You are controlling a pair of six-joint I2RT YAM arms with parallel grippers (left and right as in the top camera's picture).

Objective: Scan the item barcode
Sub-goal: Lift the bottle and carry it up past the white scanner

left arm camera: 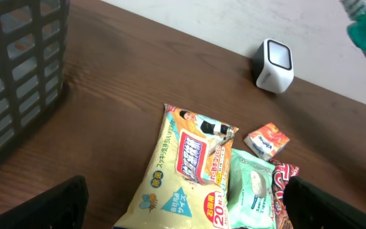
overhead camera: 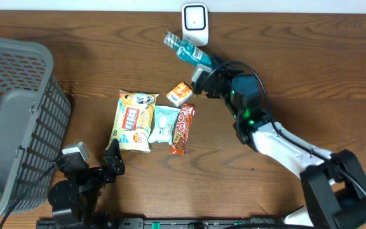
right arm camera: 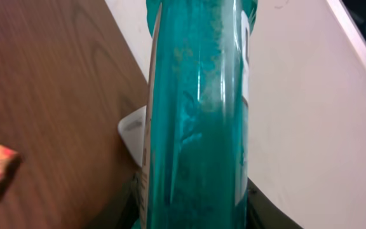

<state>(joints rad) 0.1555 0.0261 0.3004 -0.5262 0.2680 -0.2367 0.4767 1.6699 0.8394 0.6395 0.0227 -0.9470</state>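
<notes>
Right end effector [overhead camera: 203,69] clamped the bottle [overhead camera: 186,49] by the scanner [overhead camera: 195,19]; its barcode likely needed turning squarely toward it. Left end effector [overhead camera: 95,160] gaped.

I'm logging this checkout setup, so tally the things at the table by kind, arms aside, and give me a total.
Snack packets: 4 (yellow packet, mint-green packet, red-brown bar, small orange packet)
Bottles: 1 (teal bottle)
Scanners: 1 (white scanner)
Baskets: 1 (grey basket)
Total: 7

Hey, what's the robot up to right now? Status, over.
Left gripper open, near snacks. Right gripper shut on teal bottle, held beside white scanner. Nothing between them.
</notes>
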